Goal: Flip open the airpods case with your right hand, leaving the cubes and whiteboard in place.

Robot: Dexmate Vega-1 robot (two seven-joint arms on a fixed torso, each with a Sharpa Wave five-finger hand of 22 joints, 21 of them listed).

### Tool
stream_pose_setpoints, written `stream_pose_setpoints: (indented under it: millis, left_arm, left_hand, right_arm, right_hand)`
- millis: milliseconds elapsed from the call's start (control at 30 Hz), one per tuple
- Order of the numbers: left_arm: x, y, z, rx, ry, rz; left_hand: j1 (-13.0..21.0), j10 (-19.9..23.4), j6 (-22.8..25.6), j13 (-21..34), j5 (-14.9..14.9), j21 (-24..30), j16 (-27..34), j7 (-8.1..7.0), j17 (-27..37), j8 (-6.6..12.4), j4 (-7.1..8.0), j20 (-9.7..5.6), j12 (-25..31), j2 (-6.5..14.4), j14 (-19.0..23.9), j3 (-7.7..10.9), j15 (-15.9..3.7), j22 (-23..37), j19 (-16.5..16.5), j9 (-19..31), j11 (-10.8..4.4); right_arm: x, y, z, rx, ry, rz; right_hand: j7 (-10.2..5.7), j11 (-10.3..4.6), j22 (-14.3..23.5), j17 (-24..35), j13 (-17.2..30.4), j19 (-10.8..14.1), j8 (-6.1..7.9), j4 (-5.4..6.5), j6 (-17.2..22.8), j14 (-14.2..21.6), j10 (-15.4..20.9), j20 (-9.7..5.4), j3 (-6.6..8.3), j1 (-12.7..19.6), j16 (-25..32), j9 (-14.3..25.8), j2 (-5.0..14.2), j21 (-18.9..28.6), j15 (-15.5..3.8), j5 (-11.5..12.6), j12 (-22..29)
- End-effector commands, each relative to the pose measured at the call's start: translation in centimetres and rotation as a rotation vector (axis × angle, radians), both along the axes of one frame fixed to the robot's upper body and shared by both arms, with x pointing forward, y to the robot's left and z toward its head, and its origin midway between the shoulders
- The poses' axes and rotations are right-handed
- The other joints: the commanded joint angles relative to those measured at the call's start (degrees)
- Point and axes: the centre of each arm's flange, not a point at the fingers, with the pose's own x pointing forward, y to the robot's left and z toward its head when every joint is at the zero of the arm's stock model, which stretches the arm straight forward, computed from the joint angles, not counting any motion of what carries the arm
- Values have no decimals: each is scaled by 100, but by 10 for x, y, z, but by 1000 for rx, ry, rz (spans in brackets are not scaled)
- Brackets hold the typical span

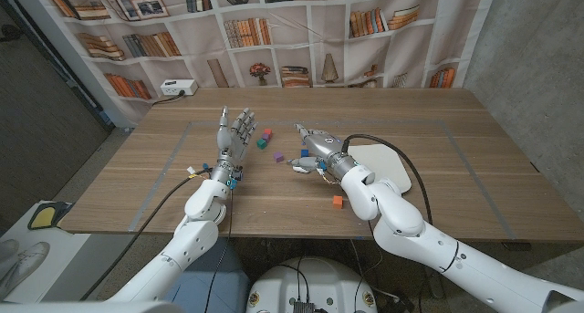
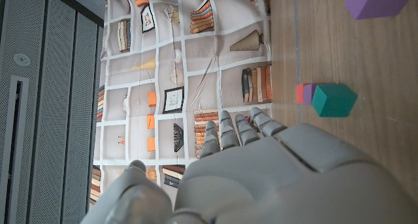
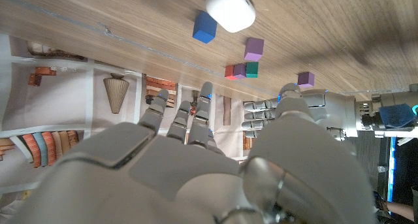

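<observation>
The white airpods case (image 3: 230, 8) lies on the wooden table with its lid down, beside a blue cube (image 3: 204, 27). In the head view the case (image 1: 297, 164) sits just under my right hand (image 1: 317, 146), which hovers over it with fingers spread and holds nothing. From the right wrist, that hand (image 3: 196, 165) shows its fingers reaching toward the case without touching it. My left hand (image 1: 235, 130) stands upright at the table's middle left, fingers apart and empty. The whiteboard (image 1: 388, 170) lies under my right forearm.
Cubes are scattered between the hands: a red and purple pair (image 1: 267, 132), a green one (image 1: 262, 143) and a purple one (image 1: 277, 155). An orange cube (image 1: 338, 202) lies nearer the front edge. A power strip (image 1: 178, 88) sits at the far left corner.
</observation>
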Motion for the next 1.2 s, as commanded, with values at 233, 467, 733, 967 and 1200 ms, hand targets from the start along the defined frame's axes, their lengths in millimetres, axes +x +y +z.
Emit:
stream_pose_setpoints:
  millis: [233, 467, 733, 967, 1200]
  left_arm:
    - [2, 8, 0, -47, 3, -31]
    - [4, 6, -1, -55, 14, -47]
    - [9, 5, -4, -54, 24, -56]
    - [9, 6, -4, -50, 22, -49]
    - [8, 5, -2, -50, 18, -51]
  left_hand:
    - [54, 52, 4, 18, 46, -24, -11, -11, 4, 16, 22, -1, -11, -24, 73, -50, 7, -6, 57, 23, 1]
    - [55, 57, 4, 18, 56, -26, -13, -15, 4, 16, 39, -1, -13, -23, 75, -68, 3, -5, 61, 23, 6]
    - [58, 89, 80, 18, 76, -25, -11, 5, 4, 42, 73, -3, -8, -14, 93, -102, 11, -5, 76, 23, 14]
    - [61, 93, 80, 19, 86, -28, -11, 7, 4, 39, 89, -2, -10, -9, 102, -118, 12, -5, 78, 23, 26]
    - [65, 101, 79, 19, 95, -29, -13, 4, 4, 36, 101, -3, -10, -5, 103, -132, 11, -5, 80, 22, 19]
  right_arm:
    - [10, 6, -8, 1, 2, -16]
    - [14, 6, -10, -1, 1, -32]
    - [16, 8, -14, -11, 9, -33]
    - [20, 8, -15, -25, 7, -48]
    - [23, 10, -17, -40, 6, -62]
  right_hand:
    - [38, -45, 21, 9, 22, 86, 32, -9, -208, 25, 40, 0, 53, 104, 8, 9, 18, 23, -32, 7, 9]
    - [41, -78, 20, 13, 31, 130, 37, -10, -178, 151, 121, -3, 68, 135, 46, 9, 31, 23, -107, 8, 38]
    - [17, -102, 20, 16, 39, 158, 44, -14, -146, 169, 158, 1, 82, 167, 42, 9, 43, 19, -125, 10, 52]
    - [7, -142, 19, 17, 47, 173, 31, -23, -170, 186, 204, 5, 97, 206, 38, 9, 50, 14, -136, 10, 71]
    - [-18, -172, 19, 18, 56, 185, 20, -37, -192, 194, 219, 5, 114, 251, 31, 9, 58, 9, -147, 11, 79]
